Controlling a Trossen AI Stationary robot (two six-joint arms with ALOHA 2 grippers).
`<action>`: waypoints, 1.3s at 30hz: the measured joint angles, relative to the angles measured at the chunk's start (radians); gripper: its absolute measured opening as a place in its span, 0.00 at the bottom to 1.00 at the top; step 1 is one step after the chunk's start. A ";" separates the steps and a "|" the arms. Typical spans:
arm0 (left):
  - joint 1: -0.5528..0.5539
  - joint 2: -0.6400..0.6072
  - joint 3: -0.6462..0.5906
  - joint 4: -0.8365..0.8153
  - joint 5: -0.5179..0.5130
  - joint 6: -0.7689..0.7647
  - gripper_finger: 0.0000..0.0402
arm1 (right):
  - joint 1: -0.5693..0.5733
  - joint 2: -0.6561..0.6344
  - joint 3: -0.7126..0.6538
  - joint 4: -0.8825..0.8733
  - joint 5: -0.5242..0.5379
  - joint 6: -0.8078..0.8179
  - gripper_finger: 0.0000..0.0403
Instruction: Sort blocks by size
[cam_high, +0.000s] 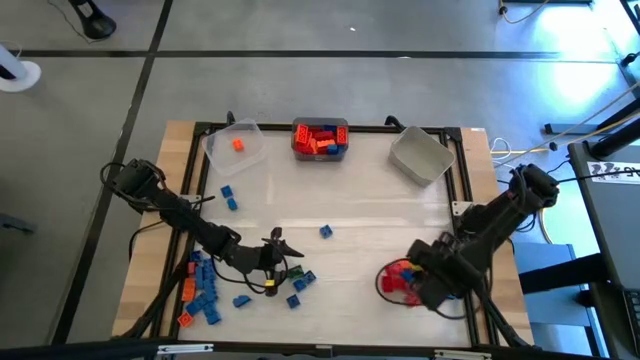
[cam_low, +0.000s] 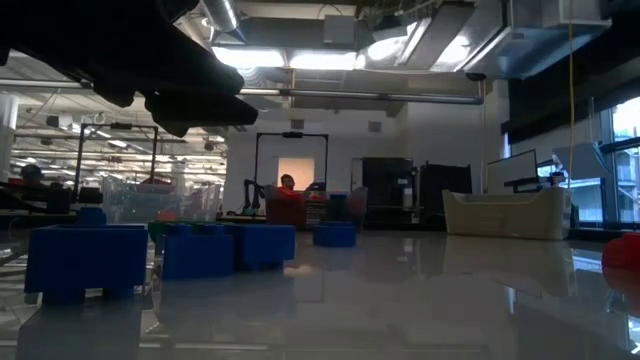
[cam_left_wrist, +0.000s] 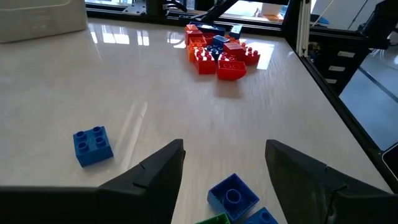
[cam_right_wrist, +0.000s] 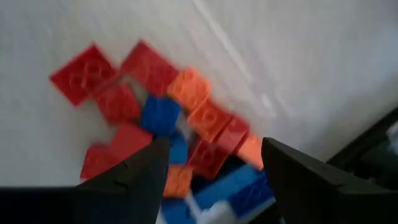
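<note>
My overhead camera looks straight down on the whole pale wooden table (cam_high: 340, 200). My low one sits at tabletop level, facing the room. Both wrist cameras hover close, sharing the red-and-orange brick pile (cam_left_wrist: 219, 53) (cam_right_wrist: 161, 130).

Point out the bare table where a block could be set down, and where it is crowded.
Free: the wide middle, bordered by the lone blue block, the grey bin and the bin of red blocks. Crowded: the blue pile by the left pincer, and the red pile under the right pincer.
</note>
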 joint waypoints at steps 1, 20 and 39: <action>0.000 0.000 0.000 0.000 0.000 0.000 0.53 | 0.022 0.000 -0.006 0.001 -0.012 0.034 0.63; 0.000 0.000 0.001 -0.007 0.000 0.000 0.53 | 0.333 0.037 -0.061 0.104 -0.119 0.229 0.63; -0.002 0.000 0.001 -0.009 -0.001 0.005 0.53 | 0.355 0.075 -0.193 0.330 -0.143 0.185 0.63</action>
